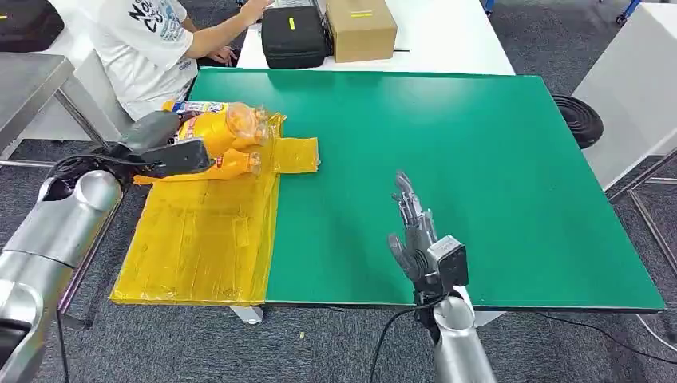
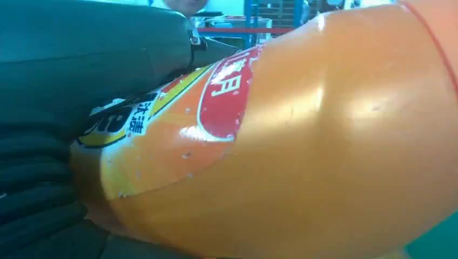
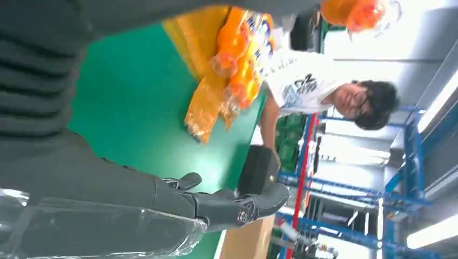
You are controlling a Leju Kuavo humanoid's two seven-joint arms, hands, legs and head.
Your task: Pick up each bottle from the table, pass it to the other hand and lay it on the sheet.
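Left hand (image 1: 164, 148): wrapped around an orange bottle (image 1: 219, 128), over the far end of the yellow sheet (image 1: 199, 239).
Orange bottle: lying on its side in that grasp, held in the air above other orange bottles (image 1: 235, 163) lying on the sheet.
Label: red and yellow with white Chinese characters and black lettering, seen up close in the left wrist view (image 2: 227, 91); not readable.
Sheet: draped over the left part of the green bench (image 1: 479, 175), far edge crumpled.
Right hand (image 1: 415, 235): empty, fingers stretched out and apart, raised over the bench's near edge, well apart from the bottles.
Person (image 1: 148, 40): seated beyond the bench in a white printed T-shirt; print too partial to read.
Behind: black case (image 1: 294, 36) and cardboard box (image 1: 361, 28) on a white table.
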